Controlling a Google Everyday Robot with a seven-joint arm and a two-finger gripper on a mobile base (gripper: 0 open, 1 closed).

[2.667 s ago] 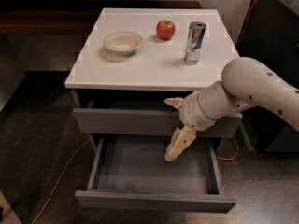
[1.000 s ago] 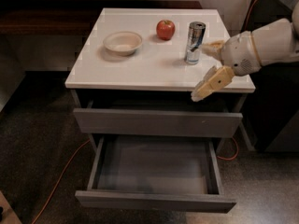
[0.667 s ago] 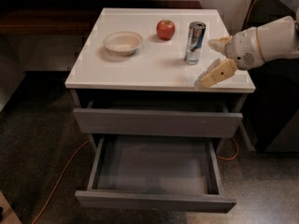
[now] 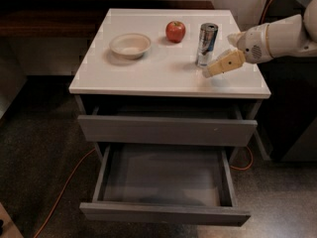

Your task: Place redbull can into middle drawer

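The redbull can, a slim silver can with blue patches, stands upright on the white tabletop, right of centre. My gripper hovers open just to the can's right with nothing in it. Its lower tan finger slants down towards the can's base without visibly touching it. Below the tabletop, the middle drawer is pulled out, a wide shallow grey box with nothing in it. Above it is a partly open grey drawer.
A red apple sits just left of the can, and a shallow white bowl lies further left. An orange cable runs over the dark floor. My white arm reaches in from the right, above a dark object by the cabinet.
My gripper has risen from in front of the drawers to tabletop height and moved right, closer to the can. The can, apple, bowl and drawers have not moved.
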